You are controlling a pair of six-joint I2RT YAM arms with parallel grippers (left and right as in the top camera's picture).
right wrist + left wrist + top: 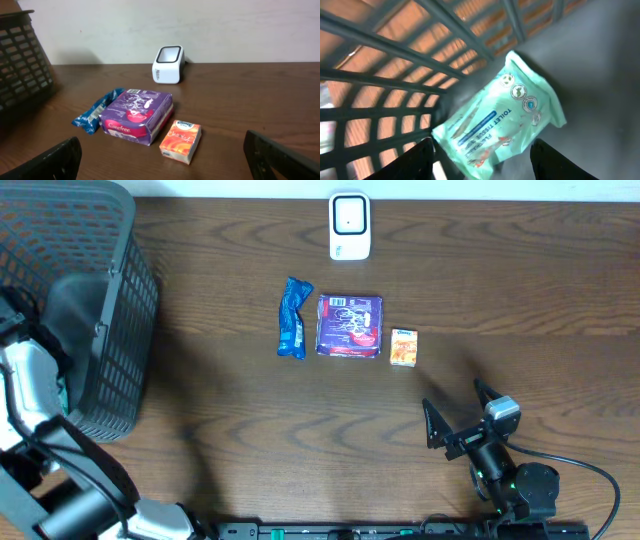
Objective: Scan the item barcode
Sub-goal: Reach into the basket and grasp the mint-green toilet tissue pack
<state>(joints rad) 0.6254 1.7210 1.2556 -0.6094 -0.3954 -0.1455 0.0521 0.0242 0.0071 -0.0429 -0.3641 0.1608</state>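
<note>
Mint-green toilet tissue pack (500, 120): soft glossy wrapper, blue stripe, "TOILET TISSUE" lettering, small round emblems near one end. Lying slantwise on the floor of the dark mesh basket (120, 330) at the left of the worktop (230, 420). Left hand (482, 147) open, straddling the pack's near end. Right hand (452, 398) spread wide, holding nothing, near right.
</note>
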